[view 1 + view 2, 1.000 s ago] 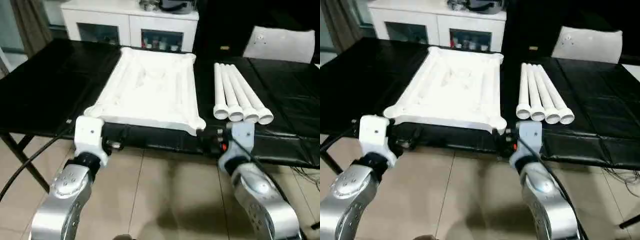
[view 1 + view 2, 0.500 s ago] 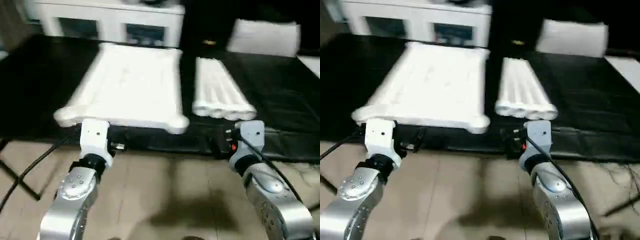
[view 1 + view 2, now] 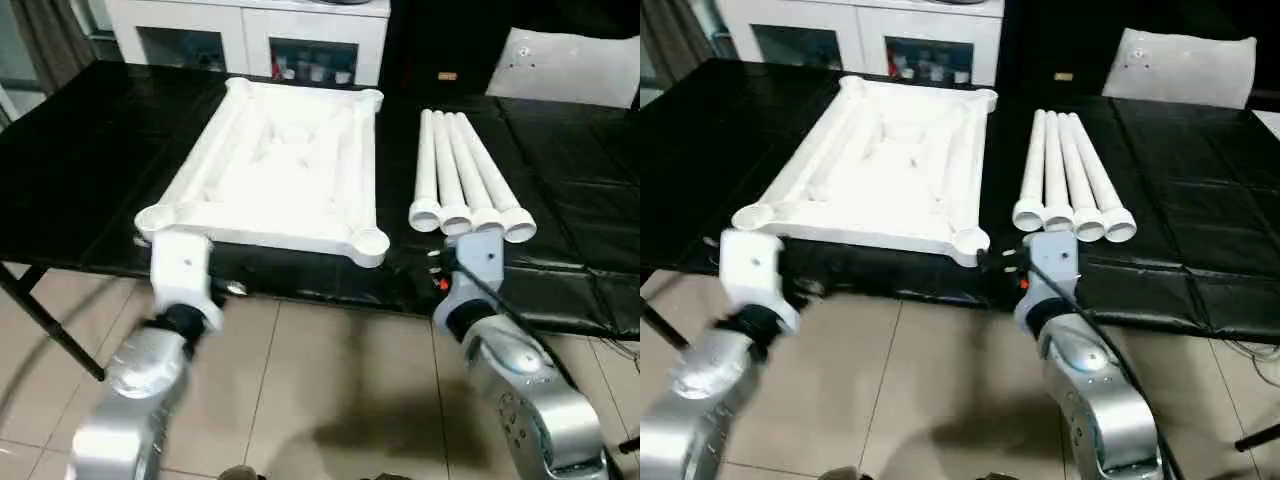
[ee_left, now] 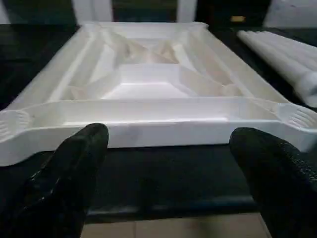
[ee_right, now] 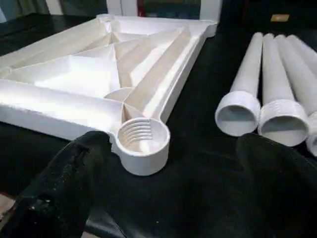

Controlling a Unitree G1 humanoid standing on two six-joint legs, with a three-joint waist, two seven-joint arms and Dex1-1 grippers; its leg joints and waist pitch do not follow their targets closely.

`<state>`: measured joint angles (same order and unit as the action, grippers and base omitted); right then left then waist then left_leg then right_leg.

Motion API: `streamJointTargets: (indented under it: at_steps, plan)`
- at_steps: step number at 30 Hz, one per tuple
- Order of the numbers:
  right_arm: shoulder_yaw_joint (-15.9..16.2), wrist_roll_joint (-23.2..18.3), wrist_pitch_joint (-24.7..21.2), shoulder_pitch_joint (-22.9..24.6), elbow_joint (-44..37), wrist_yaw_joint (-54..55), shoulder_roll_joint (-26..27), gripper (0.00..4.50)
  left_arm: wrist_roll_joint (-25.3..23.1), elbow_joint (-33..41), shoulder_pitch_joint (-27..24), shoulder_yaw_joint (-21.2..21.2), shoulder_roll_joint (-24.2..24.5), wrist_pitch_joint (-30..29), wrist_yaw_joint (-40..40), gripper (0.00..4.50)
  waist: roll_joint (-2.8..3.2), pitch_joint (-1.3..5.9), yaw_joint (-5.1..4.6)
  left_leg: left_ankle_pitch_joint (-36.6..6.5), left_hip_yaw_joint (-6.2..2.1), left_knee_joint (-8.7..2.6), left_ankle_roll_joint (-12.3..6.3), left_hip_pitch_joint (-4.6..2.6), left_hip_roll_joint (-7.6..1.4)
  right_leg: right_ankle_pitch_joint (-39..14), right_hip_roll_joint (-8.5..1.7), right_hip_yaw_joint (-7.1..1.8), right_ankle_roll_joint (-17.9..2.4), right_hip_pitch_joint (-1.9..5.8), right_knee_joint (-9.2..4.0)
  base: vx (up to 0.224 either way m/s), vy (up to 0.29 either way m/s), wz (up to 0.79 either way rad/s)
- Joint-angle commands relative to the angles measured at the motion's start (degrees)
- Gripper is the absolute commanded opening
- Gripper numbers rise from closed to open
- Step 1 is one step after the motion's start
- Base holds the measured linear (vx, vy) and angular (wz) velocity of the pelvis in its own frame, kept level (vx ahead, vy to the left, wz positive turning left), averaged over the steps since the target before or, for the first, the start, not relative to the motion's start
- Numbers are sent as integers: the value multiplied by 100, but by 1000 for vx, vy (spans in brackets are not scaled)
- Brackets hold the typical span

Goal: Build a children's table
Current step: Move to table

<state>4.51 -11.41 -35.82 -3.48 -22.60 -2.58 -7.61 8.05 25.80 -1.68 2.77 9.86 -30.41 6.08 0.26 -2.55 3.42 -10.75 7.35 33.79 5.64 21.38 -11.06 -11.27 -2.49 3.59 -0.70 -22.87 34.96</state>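
Note:
The children's table top (image 3: 285, 170) lies upside down on the black work table, its ribbed underside and round corner sockets facing up. Four white legs (image 3: 465, 175) lie side by side to its right, open ends toward me. My left gripper (image 4: 168, 168) is open at the table's front edge, facing the top's near long rim (image 4: 148, 119), with nothing between its fingers. My right gripper (image 5: 168, 188) is also open and empty. It faces the gap between the near-right corner socket (image 5: 141, 141) and the leg ends (image 5: 247, 114), touching neither.
The black-covered work table (image 3: 80, 170) runs the width of the view, with its front edge just ahead of my wrists. A white cabinet with glass doors (image 3: 250, 30) stands behind it. A white padded object (image 3: 570, 65) sits at the back right. Tiled floor (image 3: 330, 380) lies below.
The head camera swung and settled, so the whole picture shifted. The table top and legs lie as before. Both grippers stay at the table's front edge.

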Motion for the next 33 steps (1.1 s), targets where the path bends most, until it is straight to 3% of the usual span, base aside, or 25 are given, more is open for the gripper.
streamJointTargets:
  at_steps: [1, 3, 4, 6, 8, 10, 11, 12, 13, 15, 17, 19, 21, 22, 23, 24, 25, 26, 27, 28, 29, 30, 31, 32, 33]
  plan:
    - [-149, -1, -10, -33, -99, 28, 11, 450, -74, 55, 29, 113, 25, 76, 45, 441, -12, 151, -44, -2715, 35, -451, 109, -189, -65, -3561, -369, -213, 144, 176, -681, 0, 0, 0]
    - [-186, -19, 43, -9, -66, 48, 28, 450, -111, 0, 70, 94, -34, 96, -9, 441, 7, 107, -89, -3288, 10, -403, 73, -367, -21, -4347, -327, -94, 337, 124, -859, 0, 0, 0]
    - [-185, -9, 56, -7, -61, 49, 26, 450, -72, 0, 104, 58, -65, 64, -11, 441, 68, 66, -153, -3773, -25, -392, 39, -561, -35, -4446, -258, 66, 311, 113, -954, 0, 0, 0]
    - [-160, -31, 24, 6, -66, -5, 13, 450, -44, 45, 144, 43, -76, 11, 13, 441, 151, 12, -231, -4083, -120, -531, -52, -529, -122, -3894, -247, 176, 208, 299, -909, 0, 0, 0]
    - [-157, -66, 35, 27, -30, -72, 16, 450, -86, 78, 117, 116, -23, 31, 82, 441, 211, 16, -353, -4441, -1, -502, 26, -1042, -363, -3395, -104, 130, 9, 35, -777, 35, 27, -30]
    - [-170, -100, 188, 56, 79, -162, 39, 450, -146, 108, 55, 173, 57, 68, 98, 441, 168, -35, -272, -4749, 26, -775, 42, -996, -642, -2651, -175, 162, -160, 95, -321, 58, -8, -69]
    - [-169, -92, 199, 51, 92, -171, 35, 450, -132, 130, 30, 158, 58, 71, 87, 441, 139, -16, -239, -4805, 172, -820, -25, -1060, -709, -2486, -273, 117, -337, 65, -196, 68, -30, -78]
    - [-143, -129, 154, 7, 77, -218, 52, 450, -122, 212, -15, 78, 46, 33, 44, 441, 102, 38, -146, -4138, 202, -551, -168, -582, -136, -3531, -495, -49, 10, 383, -602, 36, -52, -50]
    - [-113, -149, 140, -18, 62, -259, 46, 450, -116, 249, -27, 45, 46, 9, 33, 441, -112, 137, -100, -2511, 247, -124, -330, -318, 138, -4984, -753, -299, 497, 514, -821, 54, -59, -22]
    - [-17, -166, 102, -60, 20, -353, 14, 450, -110, 322, -48, -13, 57, -37, 27, 441, -147, 320, 35, -908, 63, 25, -564, 94, 214, -4252, -784, -560, 305, 867, -685, 78, -62, -15]
    - [93, -138, 82, -76, -12, -437, -43, 450, -121, 362, -56, -36, 83, -54, 37, 441, -88, 281, 30, -355, -12, -176, -688, 89, 173, -2679, -490, -333, -214, 812, -563, 109, -33, -4]
    - [207, -51, 215, -30, 41, -531, -67, 450, -276, 307, 5, -51, 263, 3, 59, 441, -93, 335, 15, 153, -69, -265, -924, -224, 123, -730, -239, -155, -848, 678, -332, 134, 6, 7]
    - [218, -85, 235, -23, 80, -578, -44, 450, -241, 335, 44, -127, 252, -29, 35, 441, -64, 383, 25, 517, -101, -270, -1191, -343, 105, -63, -231, -85, -1219, 674, -229, 128, 20, 8]
    - [278, -35, 296, -22, 140, -597, -37, 450, -195, 404, 33, -209, 225, -66, 24, 441, -213, 354, 139, 841, -218, -113, -1831, 195, 341, 330, -334, 73, -1169, 1045, -299, 108, 34, 29]
    - [323, 26, 326, -23, 155, -585, -48, 450, -192, 424, 11, -224, 229, -67, 32, 441, -23, 434, 178, 958, -224, -86, -2072, 160, 397, 378, -446, 127, -1124, 1098, -304, 108, 34, 29]
    - [341, 73, 340, -30, 156, -545, -38, 450, -200, 461, -35, -214, 239, -71, 43, 441, -64, 412, 159, 1047, -286, -67, -2296, 141, 379, 284, -489, 201, -1066, 1059, -375, 93, 44, 54]
    - [329, 104, 312, -46, 125, -435, 45, 450, -200, 556, -157, -193, 266, -85, 76, 441, 100, 359, 95, 1475, -489, -68, -2569, -5, 334, -326, -357, 490, -872, 1017, -400, 100, 50, 58]
    - [314, 81, 285, -49, 99, -429, 66, 450, -172, 586, -193, -186, 257, -101, 89, 441, 100, 352, 45, 1560, -571, -77, -2615, -118, 335, -511, -271, 548, -787, 975, -395, 100, 50, 58]
    - [275, 45, 220, -43, 63, -405, 93, 450, -130, 617, -222, -151, 257, -100, 132, 441, 206, 378, -182, 1733, -803, -144, -2622, -898, -16, -975, -56, 516, -684, 424, -119, 169, -30, 42]
    - [270, 44, 203, -39, 52, -397, 92, 450, -109, 627, -229, -122, 264, -92, 160, 441, 68, 305, -185, 1351, -1144, -306, -2827, -1156, -507, -1205, -211, 317, -571, 44, 296, 162, -73, 18]
    - [259, 43, 196, -28, 39, -393, 85, 450, -84, 632, -224, -65, 285, -95, 216, 441, 43, 252, -178, 1134, -1144, -339, -2939, -1132, -527, -1100, -244, 202, -438, -56, 401, 162, -73, 18]
    - [258, 47, 192, -30, 39, -385, 85, 450, -66, 628, -209, -40, 306, -101, 261, 441, -25, 214, -144, 998, -1038, -312, -3015, -1102, -360, -770, -375, -30, -439, -144, 327, 91, -33, 10]
    - [265, 105, 259, -4, 41, -369, 70, 450, -78, 606, -181, 11, 346, -103, 330, 441, -172, 161, -37, 668, -515, -73, -2518, -697, 298, -361, -506, -311, -834, 342, -180, 131, -34, 9]
    - [271, 157, 306, 18, 44, -358, 51, 450, -76, 590, -164, 30, 350, -100, 367, 441, -247, 209, 81, 540, -313, 160, -2348, -421, 629, -300, -577, -610, -1146, 776, -285, 131, -34, 9]
    - [283, 231, 362, 37, 56, -343, 30, 450, -67, 568, -137, 43, 351, -97, 414, 441, -339, 240, 245, 32, -341, 554, -1833, 97, 526, -976, -957, -970, -1479, 1362, -573, 107, -21, 3]
